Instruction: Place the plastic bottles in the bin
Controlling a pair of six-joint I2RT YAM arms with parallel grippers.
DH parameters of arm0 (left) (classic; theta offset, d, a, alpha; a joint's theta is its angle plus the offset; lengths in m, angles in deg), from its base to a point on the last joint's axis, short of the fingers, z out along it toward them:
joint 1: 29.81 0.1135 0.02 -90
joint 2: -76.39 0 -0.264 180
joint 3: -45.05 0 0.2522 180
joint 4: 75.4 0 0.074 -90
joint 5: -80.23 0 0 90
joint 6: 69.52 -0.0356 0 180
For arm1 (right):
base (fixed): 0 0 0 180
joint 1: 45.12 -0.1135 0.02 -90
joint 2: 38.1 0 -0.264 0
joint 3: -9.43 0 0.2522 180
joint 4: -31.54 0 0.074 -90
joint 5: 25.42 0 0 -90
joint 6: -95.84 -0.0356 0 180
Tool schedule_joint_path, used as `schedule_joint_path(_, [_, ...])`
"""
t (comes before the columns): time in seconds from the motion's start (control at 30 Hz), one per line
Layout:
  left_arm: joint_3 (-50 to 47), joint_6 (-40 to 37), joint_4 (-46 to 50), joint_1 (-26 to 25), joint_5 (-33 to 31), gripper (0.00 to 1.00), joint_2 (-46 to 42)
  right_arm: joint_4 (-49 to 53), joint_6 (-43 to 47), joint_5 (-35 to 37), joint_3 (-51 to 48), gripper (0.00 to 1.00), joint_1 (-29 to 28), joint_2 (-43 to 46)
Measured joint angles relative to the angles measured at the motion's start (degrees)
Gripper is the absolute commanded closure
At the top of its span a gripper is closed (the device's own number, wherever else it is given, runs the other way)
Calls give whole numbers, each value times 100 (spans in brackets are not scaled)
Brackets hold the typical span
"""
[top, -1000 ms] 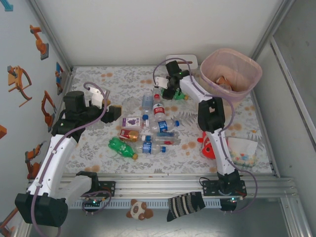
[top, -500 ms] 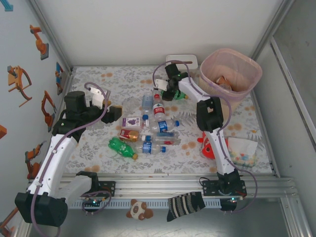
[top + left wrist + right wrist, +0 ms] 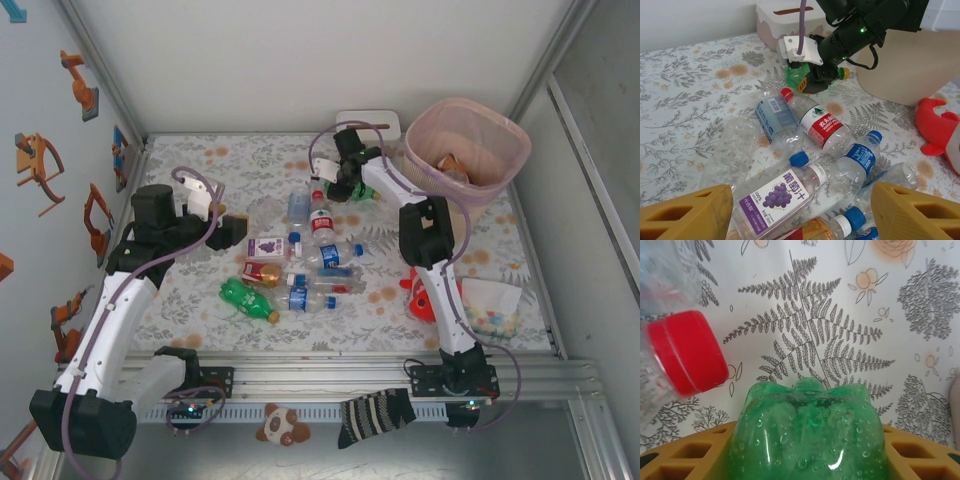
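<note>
The right gripper [image 3: 345, 182] has its fingers clamped on a green bottle [image 3: 807, 435], low over the table [image 3: 200, 160] and near the bin [image 3: 468, 104]. The left gripper [image 3: 232, 230] hangs open and empty at the left side of the other bottles [image 3: 318, 262]. Most of the job looks undone to me: about ten lie clustered mid-table, and I can't make out what is inside the bin.

White links, black joints and purple cables [image 3: 802, 20] on left arm [image 3: 105, 325] and right arm [image 3: 447, 310]; mustard-yellow ribbed fingers [image 3: 920, 212] on the left tool [image 3: 802, 200]
</note>
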Motion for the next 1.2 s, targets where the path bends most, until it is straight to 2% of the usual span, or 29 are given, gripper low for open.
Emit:
schedule_joint_path(0.47, [0,-2,0,-33,-7,27,-2,-109,-1086,-514,-162,47,-20,1685])
schedule_joint_path(0.87, [0,0,0,-33,-7,27,-2,-505,-2127,-1176,-153,47,-20,2769])
schedule_joint_path(1.07, [0,-2,0,-33,-44,27,-2,-761,-2371,-1226,-155,47,13,3392])
schedule_joint_path(1.2, [0,-2,0,-33,-52,27,0,-942,-2638,-1231,-155,47,232,3790])
